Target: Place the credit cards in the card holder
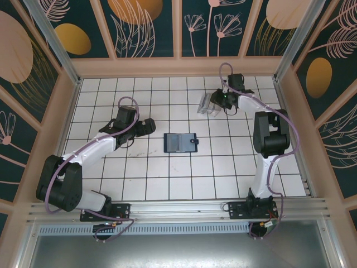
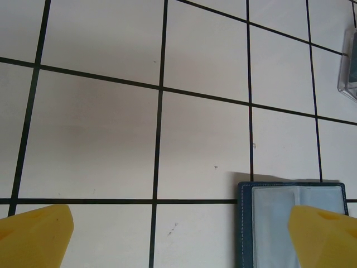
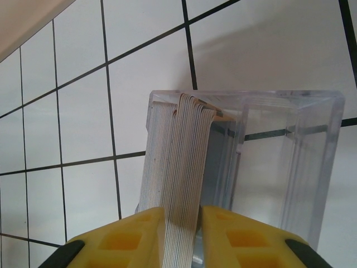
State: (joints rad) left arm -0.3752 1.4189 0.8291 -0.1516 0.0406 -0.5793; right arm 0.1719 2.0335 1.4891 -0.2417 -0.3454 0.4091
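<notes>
Mid-table: card holder, opened flat. Behind and right of it, toward the far right corner, well apart: tray. In the tray: credit cards, stacked on edge, between the 2 fingers of right gripper. Near, left of card holder: left gripper.

Left tool gapes wide above tiles and unfolded card holder.
</notes>
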